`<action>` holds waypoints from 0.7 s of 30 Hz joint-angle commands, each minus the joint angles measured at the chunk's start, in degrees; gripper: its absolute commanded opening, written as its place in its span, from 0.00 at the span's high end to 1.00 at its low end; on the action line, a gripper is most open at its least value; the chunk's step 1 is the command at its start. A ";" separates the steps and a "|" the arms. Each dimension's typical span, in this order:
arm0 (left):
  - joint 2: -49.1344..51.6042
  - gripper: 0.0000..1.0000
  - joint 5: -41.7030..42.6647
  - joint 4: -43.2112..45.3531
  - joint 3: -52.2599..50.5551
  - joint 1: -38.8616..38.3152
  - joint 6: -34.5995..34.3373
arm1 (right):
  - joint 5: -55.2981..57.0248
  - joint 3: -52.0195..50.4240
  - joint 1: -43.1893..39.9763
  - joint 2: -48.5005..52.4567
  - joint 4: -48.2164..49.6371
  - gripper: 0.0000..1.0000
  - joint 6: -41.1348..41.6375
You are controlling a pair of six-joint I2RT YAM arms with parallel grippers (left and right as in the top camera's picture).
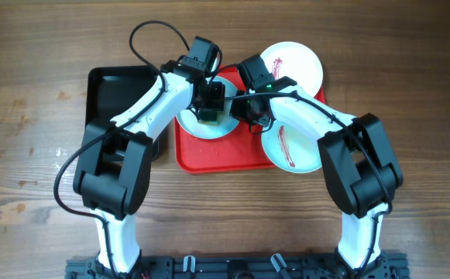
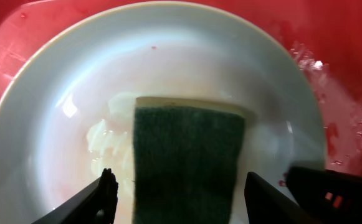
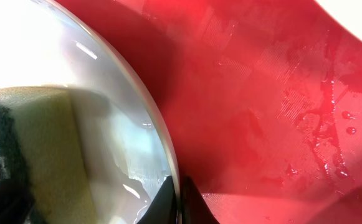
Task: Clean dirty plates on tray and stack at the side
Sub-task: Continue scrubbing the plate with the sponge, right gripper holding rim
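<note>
wood table [image 1: 39, 62], red tray [image 1: 209, 159] at centre. pale plate [image 2: 187, 68] on tray, mostly hidden under arms in overhead view. sponge [image 2: 190, 162] flat in it. left gripper [image 2: 179, 179] fingers spread, clear of sponge. right gripper [image 3: 179, 190] tips pinch plate rim, mostly cut off.

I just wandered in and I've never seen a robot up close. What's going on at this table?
Two robot arms are washing dishes. The right claw pinches the rim of a plate on the red tray, seemingly to steady it. A green sponge lies flat in that plate, and the left claw is open astride it, not squeezing. The plate looks wet and mostly clean. A white plate and a pale green plate carry red streaks, so they are not yet cleaned.
</note>
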 commanded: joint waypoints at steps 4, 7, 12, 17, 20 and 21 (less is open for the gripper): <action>2.32 0.62 -1.70 0.42 0.42 -0.35 0.20 | 1.60 -0.66 -0.24 2.25 -0.11 0.96 -1.09; 2.36 0.66 -1.70 0.42 0.42 -0.79 0.20 | 1.57 -0.66 -0.24 2.25 -0.11 0.96 -1.09; 3.69 0.74 -1.70 0.33 0.42 -1.73 0.20 | 1.60 -0.66 -0.24 2.25 -0.11 0.96 -1.07; 4.50 0.96 -1.73 -0.35 0.42 -2.80 0.20 | 1.57 -0.66 -0.24 2.25 -0.15 0.96 -1.22; 4.52 0.96 -1.73 -0.26 0.42 -3.13 0.22 | 1.60 -0.66 -0.24 2.25 -0.13 0.96 -1.22; 4.59 0.95 -1.73 -0.24 0.39 -3.19 0.22 | 1.60 -0.66 -0.24 2.25 -0.11 0.96 -1.22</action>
